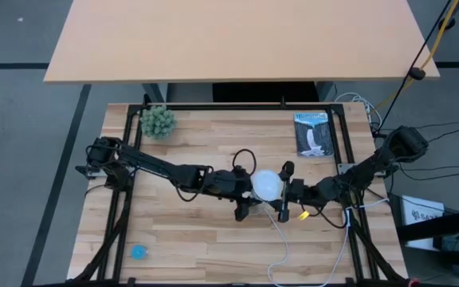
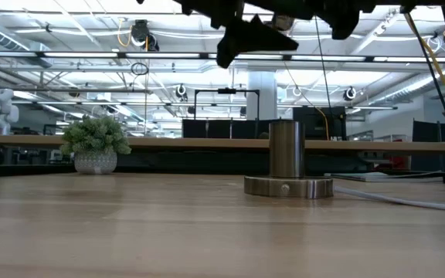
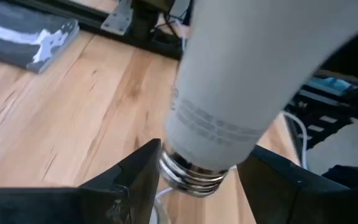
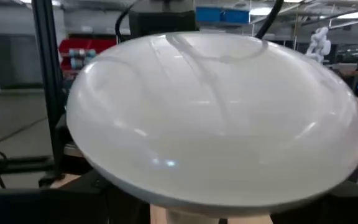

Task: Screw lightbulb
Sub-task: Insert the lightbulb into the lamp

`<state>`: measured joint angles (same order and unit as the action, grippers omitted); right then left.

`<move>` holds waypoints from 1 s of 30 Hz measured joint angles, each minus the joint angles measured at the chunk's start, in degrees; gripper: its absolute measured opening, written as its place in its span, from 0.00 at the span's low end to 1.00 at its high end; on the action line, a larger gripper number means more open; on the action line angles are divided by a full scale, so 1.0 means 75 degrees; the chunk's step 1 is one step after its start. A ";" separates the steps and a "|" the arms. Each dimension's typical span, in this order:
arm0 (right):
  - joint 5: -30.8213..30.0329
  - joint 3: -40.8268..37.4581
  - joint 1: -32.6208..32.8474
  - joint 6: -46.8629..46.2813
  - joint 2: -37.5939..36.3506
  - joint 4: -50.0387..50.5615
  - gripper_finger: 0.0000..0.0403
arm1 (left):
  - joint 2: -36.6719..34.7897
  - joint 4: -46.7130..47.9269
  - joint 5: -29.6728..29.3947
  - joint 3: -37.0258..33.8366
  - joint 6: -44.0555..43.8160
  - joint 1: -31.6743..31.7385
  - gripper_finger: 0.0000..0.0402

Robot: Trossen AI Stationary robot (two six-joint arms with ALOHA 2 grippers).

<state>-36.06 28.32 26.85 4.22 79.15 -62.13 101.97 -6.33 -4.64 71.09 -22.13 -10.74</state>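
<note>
My left gripper (image 1: 244, 198) sits mid-frame in the high view, w/ its fingers (image 3: 143, 177) part open either side of the lightbulb's lower end, dome up, held above the desk (image 1: 205, 151). My right gripper (image 1: 293, 195) is just right of the bulb, fingers either side of it; can't tell if they're pressing it. Metal socket (image 2: 287, 164) stands on the desk right of center in the low view, plant (image 2: 96, 144) at left.
</note>
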 joint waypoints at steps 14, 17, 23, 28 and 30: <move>0.0004 -0.0003 0.0023 0.0301 0.0012 0.0140 0.66 | 0.0006 0.0971 -0.0364 -0.0003 0.0786 -0.0143 0.52; -0.0003 -0.0009 0.0030 0.0325 0.0012 0.0239 0.66 | 0.0006 0.1270 -0.1125 -0.0003 0.0778 -0.0199 0.52; -0.0013 -0.0012 0.0054 0.0033 -0.0012 0.0729 0.66 | -0.0020 0.0600 -0.2029 -0.0596 0.1168 -0.0475 0.52; -0.0417 -0.0015 0.0234 -0.0445 -0.0318 0.1876 0.66 | -0.0020 -0.1778 -0.2168 -0.2104 0.0774 -0.0546 0.52; -0.0572 -0.0015 0.0307 -0.0689 -0.0481 0.2364 0.66 | -0.0015 -0.2978 -0.2191 -0.2804 0.0575 -0.0513 0.52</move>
<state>-40.35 28.21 29.15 -0.95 75.55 -44.40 101.86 -28.66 -21.08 50.06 -17.82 -14.59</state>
